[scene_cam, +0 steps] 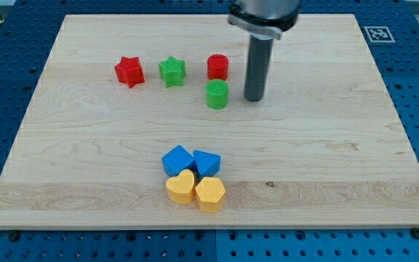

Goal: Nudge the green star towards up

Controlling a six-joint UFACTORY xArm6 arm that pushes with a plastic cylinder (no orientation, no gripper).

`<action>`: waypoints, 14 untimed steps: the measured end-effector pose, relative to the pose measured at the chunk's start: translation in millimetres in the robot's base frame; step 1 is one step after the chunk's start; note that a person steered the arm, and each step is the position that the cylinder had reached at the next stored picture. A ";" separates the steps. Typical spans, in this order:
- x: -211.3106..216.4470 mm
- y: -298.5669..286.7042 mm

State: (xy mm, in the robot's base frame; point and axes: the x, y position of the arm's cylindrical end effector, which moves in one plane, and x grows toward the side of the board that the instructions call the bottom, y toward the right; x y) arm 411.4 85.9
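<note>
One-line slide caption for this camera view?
My tip rests just right of the green cylinder, with the green star farther left between the red star and red cylinder.

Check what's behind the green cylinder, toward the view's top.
Directly behind the green cylinder stands the red cylinder, apart from it and fully visible. My tip sits to the green cylinder's right, hiding a strip of board. Nothing lies on top of the green cylinder.

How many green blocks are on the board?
2. The green star sits at the view's upper left, between the red star and the red cylinder. The green cylinder is just below the red cylinder, left of my tip. None seem hidden.
</note>
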 end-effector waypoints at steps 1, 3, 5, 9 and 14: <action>7.8 48.2; -49.6 44.9; 6.4 36.6; 44.8 -137.1; -25.2 -169.3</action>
State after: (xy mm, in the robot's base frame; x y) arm 386.2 -83.3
